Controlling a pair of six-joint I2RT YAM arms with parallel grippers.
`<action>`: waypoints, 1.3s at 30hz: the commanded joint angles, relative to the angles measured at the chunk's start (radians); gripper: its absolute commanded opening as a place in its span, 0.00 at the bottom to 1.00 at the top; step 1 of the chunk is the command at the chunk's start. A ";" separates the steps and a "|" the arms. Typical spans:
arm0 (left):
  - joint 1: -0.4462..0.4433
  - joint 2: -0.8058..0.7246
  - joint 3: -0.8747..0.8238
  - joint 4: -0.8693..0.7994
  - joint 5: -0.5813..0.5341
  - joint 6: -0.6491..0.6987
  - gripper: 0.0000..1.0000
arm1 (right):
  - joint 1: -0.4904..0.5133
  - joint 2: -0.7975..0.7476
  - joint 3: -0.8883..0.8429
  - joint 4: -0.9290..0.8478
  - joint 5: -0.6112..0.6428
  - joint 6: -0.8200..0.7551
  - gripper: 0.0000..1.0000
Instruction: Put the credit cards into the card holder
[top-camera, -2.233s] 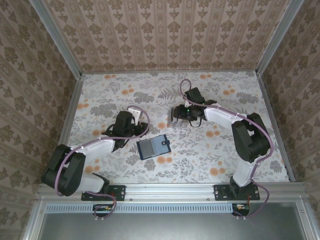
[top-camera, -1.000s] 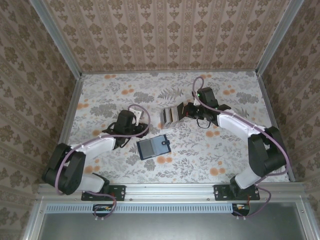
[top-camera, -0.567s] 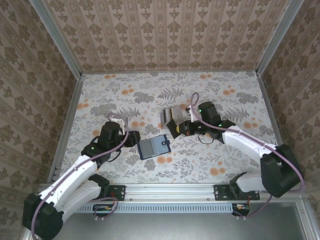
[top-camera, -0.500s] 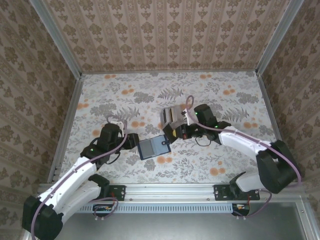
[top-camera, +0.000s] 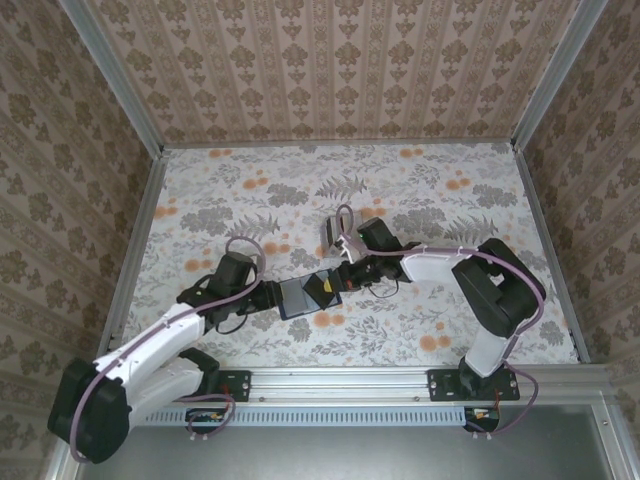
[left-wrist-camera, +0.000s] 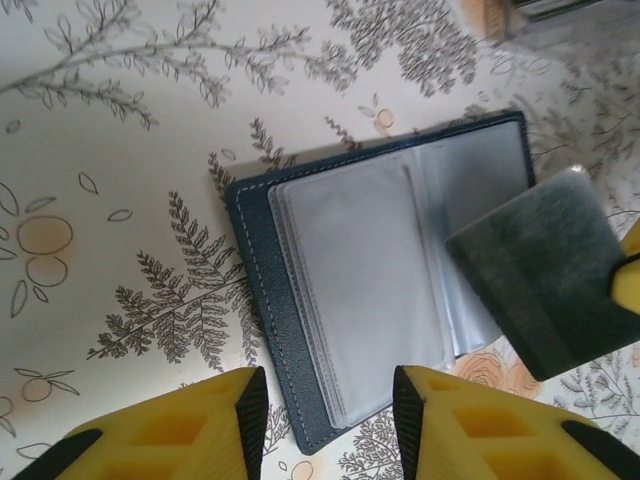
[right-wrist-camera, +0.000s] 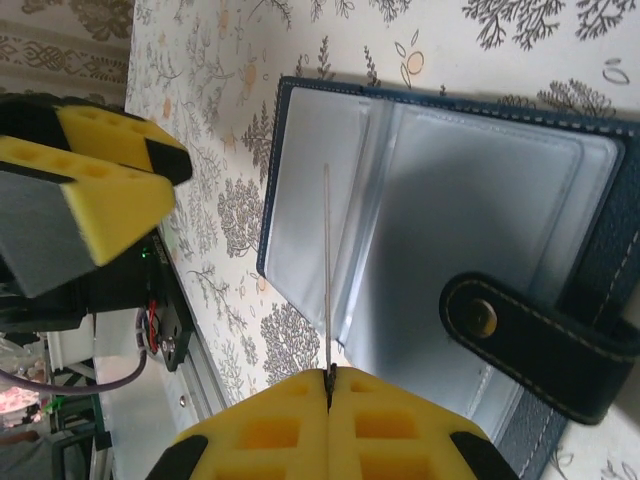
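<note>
The card holder (top-camera: 303, 297) lies open on the table: dark blue, with clear plastic sleeves (left-wrist-camera: 360, 285) and a snap strap (right-wrist-camera: 540, 330). My right gripper (right-wrist-camera: 329, 378) is shut on one dark credit card (left-wrist-camera: 540, 270), held over the holder's right half. In the right wrist view this card (right-wrist-camera: 326, 270) is edge-on, a thin line pointing at the sleeves. My left gripper (left-wrist-camera: 325, 420) is open, its yellow fingers (left-wrist-camera: 200, 425) straddling the holder's near left edge just above the table. The remaining credit cards (top-camera: 329, 236) stand in a small stack behind the holder.
The floral table (top-camera: 430, 190) is walled on three sides by patterned panels, with a metal rail (top-camera: 340, 380) along the near edge. In the right wrist view, the left gripper's yellow fingers (right-wrist-camera: 90, 190) are just beyond the holder's left edge.
My right gripper left the card stack and came down over the holder with one card. My left arm drew back, bringing its open gripper to the holder's left edge.
</note>
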 joint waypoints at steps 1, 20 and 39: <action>-0.012 0.051 0.021 0.032 0.011 -0.009 0.37 | -0.005 0.041 0.030 0.032 -0.049 0.022 0.00; -0.028 0.264 0.065 0.091 -0.032 -0.037 0.29 | -0.027 0.064 -0.018 0.140 0.037 0.150 0.00; -0.048 0.307 0.052 0.088 -0.062 -0.079 0.24 | 0.008 0.061 -0.053 0.172 0.071 0.273 0.00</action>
